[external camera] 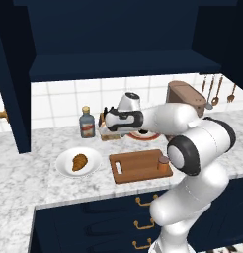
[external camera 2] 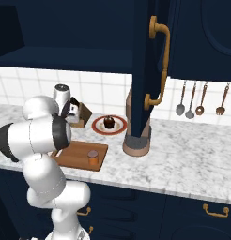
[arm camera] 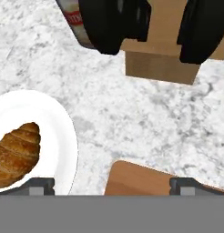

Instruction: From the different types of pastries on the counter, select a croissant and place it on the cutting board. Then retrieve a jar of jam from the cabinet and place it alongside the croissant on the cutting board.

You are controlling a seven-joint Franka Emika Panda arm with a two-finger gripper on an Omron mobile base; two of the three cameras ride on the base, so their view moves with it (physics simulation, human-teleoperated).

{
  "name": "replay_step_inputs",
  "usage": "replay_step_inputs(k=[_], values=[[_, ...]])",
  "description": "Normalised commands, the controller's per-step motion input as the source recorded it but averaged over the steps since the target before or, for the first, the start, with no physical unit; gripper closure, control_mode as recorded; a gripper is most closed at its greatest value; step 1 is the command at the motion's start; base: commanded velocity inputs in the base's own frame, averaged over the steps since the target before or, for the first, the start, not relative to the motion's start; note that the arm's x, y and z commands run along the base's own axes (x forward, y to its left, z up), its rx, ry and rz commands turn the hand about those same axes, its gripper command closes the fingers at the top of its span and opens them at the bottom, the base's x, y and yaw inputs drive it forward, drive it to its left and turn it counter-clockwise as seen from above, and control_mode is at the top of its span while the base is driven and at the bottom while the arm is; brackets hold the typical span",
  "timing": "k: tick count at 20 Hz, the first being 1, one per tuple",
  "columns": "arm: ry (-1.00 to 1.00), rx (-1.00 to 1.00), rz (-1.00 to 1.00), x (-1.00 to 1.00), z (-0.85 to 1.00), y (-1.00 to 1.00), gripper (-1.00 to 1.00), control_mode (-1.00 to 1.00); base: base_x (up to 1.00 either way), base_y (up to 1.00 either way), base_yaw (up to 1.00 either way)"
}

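Golden croissant [external camera: 79, 162] on white plate [external camera: 64, 167] — spread, empty end effector [arm camera: 112, 184] should shift over it, then descend squarely.

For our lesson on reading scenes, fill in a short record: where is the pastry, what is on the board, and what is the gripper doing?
pastry: golden-brown croissant lying on round white plate
board: rectangular wooden cutting board, small orange jar standing at its right end
gripper: two-finger gripper above the counter, holding nothing; jaws appear open
counter: white marbled counter
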Motion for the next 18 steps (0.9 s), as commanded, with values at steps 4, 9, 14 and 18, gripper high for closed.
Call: replay_step_inputs(k=[4, 9, 14, 18], values=[[0.08, 0.00, 0.00, 0.00, 0.09, 1.00, -1.00, -1.00, 0.00, 0.00, 0.00], [0.09, 0.00, 0.00, -0.14, 0.00, 0.88, -1.00, -1.00, 0.00, 0.00, 0.00], [0.08, 0.00, 0.00, -0.09, -0.01, 0.79, -1.00, -1.00, 0.00, 0.00, 0.00], [0.09, -0.15, 0.00, -0.43, -0.22, 0.32, -1.00, -1.00, 0.00, 0.00, 0.00]])
